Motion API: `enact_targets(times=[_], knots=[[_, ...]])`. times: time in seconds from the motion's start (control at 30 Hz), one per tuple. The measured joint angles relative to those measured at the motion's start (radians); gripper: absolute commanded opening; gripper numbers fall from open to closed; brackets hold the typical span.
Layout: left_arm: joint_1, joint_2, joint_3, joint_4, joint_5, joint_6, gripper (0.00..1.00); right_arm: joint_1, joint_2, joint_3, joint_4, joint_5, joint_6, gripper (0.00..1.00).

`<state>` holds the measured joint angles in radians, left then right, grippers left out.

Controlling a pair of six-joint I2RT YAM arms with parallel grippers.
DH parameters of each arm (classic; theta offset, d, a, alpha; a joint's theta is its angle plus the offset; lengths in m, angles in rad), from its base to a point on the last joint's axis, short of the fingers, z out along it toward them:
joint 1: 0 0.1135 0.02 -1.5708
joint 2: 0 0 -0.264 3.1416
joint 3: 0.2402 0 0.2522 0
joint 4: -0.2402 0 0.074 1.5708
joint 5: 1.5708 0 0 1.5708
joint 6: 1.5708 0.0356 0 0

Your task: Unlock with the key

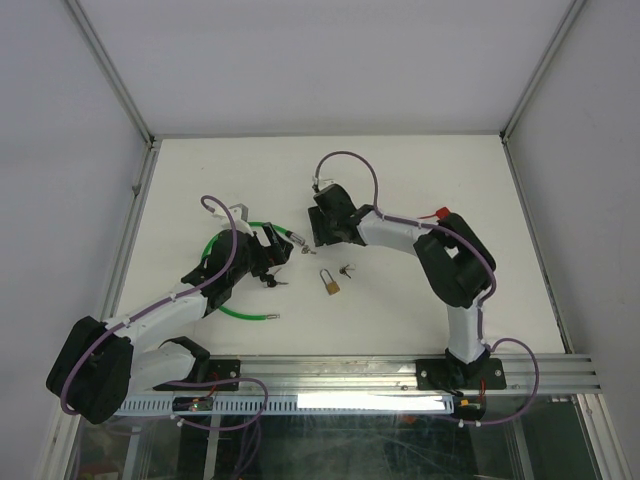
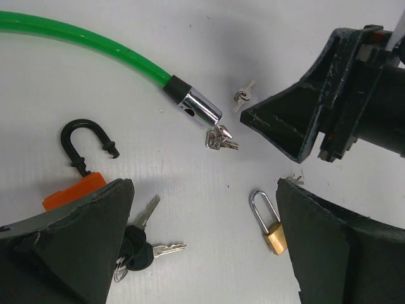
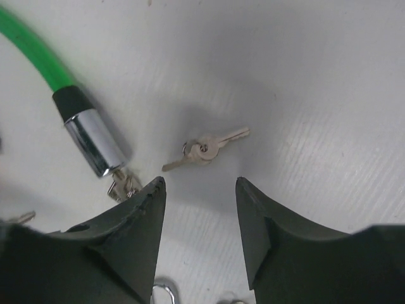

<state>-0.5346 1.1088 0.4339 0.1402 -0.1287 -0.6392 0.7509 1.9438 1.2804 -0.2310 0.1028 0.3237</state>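
At the far left of the left wrist view lies an orange padlock (image 2: 73,190), its black shackle swung free. It is half covered by one finger of the left gripper (image 2: 202,183), whose fingers stand spread wide and pinch nothing. A bunch of black-headed keys (image 2: 142,244) lies at that finger's edge.

Next, the glossy green cable (image 2: 82,41) ends in a chrome lock cylinder (image 2: 196,111) with a small bunch of keys at its mouth. I cannot tell whether one of them is seated in the keyway.

Just right of it, the small silver key pair (image 3: 205,149) lies flat on the white table (image 3: 329,76). It sits just beyond the tips of the right gripper (image 3: 199,180) and apart from both, and those fingers are parted and empty. The pair's long axis runs nearly along the line between the two tips, so a pinch probably needs a wrist turn. The right arm is clearly the nearer.

The small brass padlock (image 2: 272,231), whose shackle looks closed, lies nearby. It is cut off at the bottom edge of the right wrist view.
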Motion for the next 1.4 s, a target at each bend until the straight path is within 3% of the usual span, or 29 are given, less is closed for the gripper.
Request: enact_targets(times=[0.3,0.87,1.4], knots=[[0.0,0.0,0.0,0.0,0.0,0.0,0.99,0.0,0.08,0.071,0.01,0.093,0.018,0.39],[0.0,0.0,0.0,0.0,0.0,0.0,0.99,0.0,0.077,0.078,0.019,0.087,0.01,0.41],[0.0,0.0,0.0,0.0,0.0,0.0,0.99,0.0,0.149,0.203,-0.013,0.071,-0.045,0.33]])
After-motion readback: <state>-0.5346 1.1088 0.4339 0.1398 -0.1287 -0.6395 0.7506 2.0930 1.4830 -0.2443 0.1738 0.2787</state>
